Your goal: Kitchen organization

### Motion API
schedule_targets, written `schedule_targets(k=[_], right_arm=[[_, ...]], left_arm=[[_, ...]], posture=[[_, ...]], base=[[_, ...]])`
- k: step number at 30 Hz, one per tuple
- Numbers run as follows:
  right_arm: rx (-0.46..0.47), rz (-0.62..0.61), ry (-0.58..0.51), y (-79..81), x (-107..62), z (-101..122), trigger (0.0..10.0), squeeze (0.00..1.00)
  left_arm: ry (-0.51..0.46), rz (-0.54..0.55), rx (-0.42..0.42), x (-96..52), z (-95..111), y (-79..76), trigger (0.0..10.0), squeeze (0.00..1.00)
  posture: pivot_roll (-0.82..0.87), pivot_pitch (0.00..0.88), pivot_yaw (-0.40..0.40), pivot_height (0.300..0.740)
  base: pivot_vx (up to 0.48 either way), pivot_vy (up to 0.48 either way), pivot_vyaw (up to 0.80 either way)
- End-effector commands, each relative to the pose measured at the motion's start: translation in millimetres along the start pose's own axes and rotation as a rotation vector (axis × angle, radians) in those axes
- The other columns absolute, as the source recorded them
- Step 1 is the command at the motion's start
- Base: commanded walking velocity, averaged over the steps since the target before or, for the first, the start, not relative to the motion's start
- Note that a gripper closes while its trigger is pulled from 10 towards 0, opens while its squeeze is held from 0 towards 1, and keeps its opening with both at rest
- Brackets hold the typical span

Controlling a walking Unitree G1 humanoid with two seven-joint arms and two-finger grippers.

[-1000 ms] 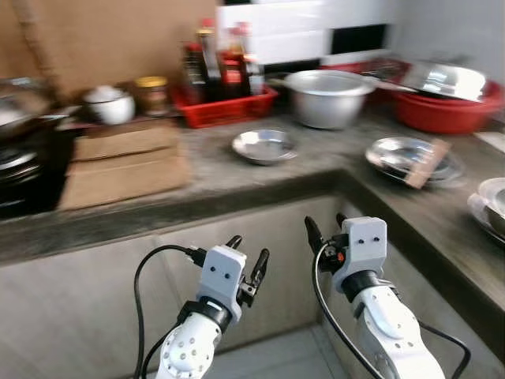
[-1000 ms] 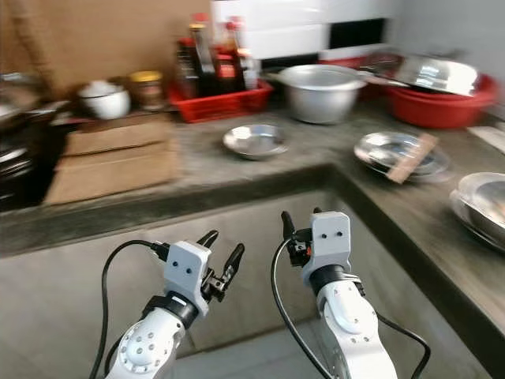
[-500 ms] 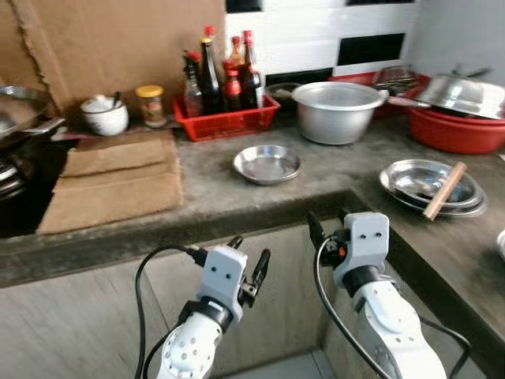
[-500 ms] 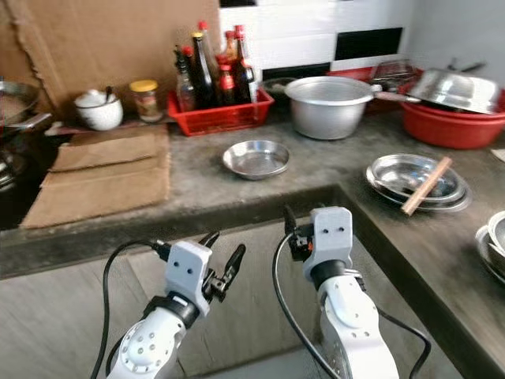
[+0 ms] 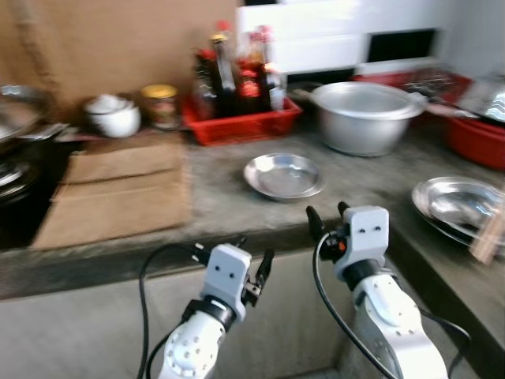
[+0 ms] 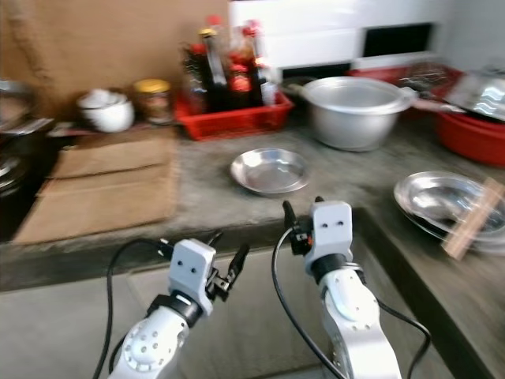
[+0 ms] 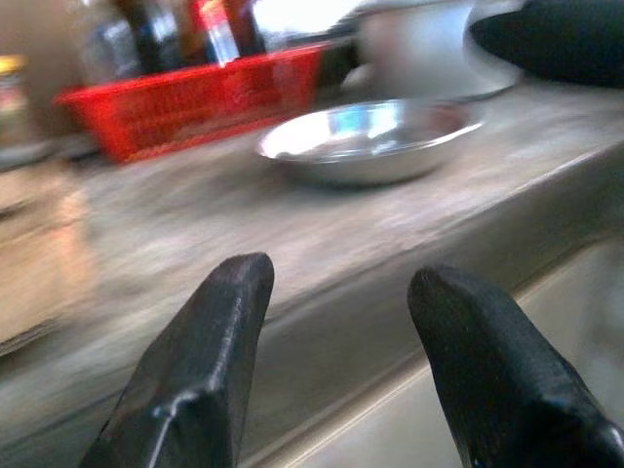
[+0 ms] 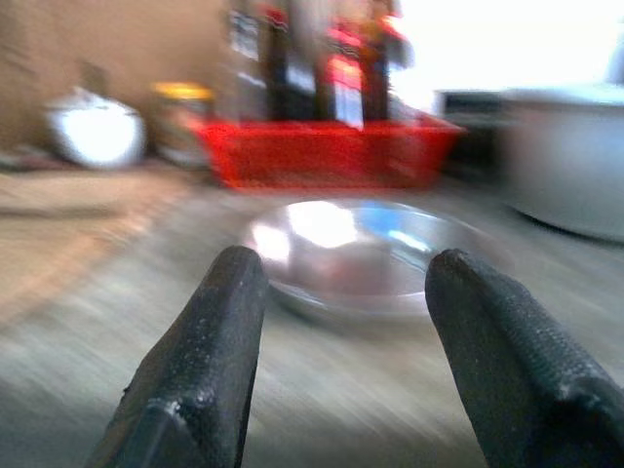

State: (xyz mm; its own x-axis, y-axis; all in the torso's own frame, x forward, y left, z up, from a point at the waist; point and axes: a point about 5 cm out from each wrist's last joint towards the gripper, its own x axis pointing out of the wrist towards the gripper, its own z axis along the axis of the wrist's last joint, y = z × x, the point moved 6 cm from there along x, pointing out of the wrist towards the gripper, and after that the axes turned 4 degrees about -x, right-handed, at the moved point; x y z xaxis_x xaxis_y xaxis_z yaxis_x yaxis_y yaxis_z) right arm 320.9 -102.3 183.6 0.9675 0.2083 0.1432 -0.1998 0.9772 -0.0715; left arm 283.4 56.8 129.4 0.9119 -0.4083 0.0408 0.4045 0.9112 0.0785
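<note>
While the steel dish (image 5: 284, 175) sits on the counter (image 5: 213, 201), both grippers (image 5: 254, 264) (image 5: 325, 217) gape, holding nothing

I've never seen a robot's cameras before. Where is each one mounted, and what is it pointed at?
Left eye view: on the head, looking down at the counter; left gripper and right gripper show.
Right eye view: its twin, same scene.
Left wrist view: on the left wrist, along its two black fingers, toward the steel dish.
Right wrist view: on the right wrist, facing that dish.
All four share the dish and the red basket.

Head stereo pair looks forward-down over counter (image 5: 221, 197); both wrist cameras face, low and near, same steel dish (image 8: 366, 249).
</note>
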Motion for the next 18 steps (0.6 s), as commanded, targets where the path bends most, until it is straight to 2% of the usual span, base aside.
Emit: schedule_targets(k=[1, 10, 15, 16, 18], right_arm=[[-0.001, -0.01, 0.001, -3.8, 0.8, 0.1, 10.0, 0.0], [-0.012, -0.04, 0.017, -14.3, 7.9, -0.2, 10.0, 0.0], [-0.004, -0.072, 0.053, -27.8, 18.0, 0.5, 10.0, 0.0], [0.006, -0.071, 0.06, -30.7, 20.6, 1.2, 10.0, 1.0], [0.003, -0.062, 0.065, -31.1, 21.6, 1.0, 10.0, 1.0]], left_arm=[[-0.01, 0.004, 0.0, 1.3, 3.5, 0.3, 10.0, 0.0], [-0.013, 0.014, -0.007, 1.5, 4.0, 1.0, 10.0, 0.0], [-0.009, 0.02, -0.011, 2.4, 3.6, 2.5, 10.0, 0.0], [-0.007, 0.019, -0.012, 2.3, 3.1, 2.2, 10.0, 0.0], [-0.006, 0.019, -0.013, 2.2, 2.7, 1.9, 10.0, 0.0]], posture=[[0.04, 0.0, -0.015, 0.74], [0.04, 0.0, -0.014, 0.74], [0.04, 0.0, -0.018, 0.74], [0.04, 0.0, -0.018, 0.74], [0.04, 0.0, -0.018, 0.74]], base=[[0.319, 0.0, 0.0], [0.31, 0.0, 0.0], [0.0, 0.0, 0.0], [0.0, 0.0, 0.0], [0.0, 0.0, 0.0]])
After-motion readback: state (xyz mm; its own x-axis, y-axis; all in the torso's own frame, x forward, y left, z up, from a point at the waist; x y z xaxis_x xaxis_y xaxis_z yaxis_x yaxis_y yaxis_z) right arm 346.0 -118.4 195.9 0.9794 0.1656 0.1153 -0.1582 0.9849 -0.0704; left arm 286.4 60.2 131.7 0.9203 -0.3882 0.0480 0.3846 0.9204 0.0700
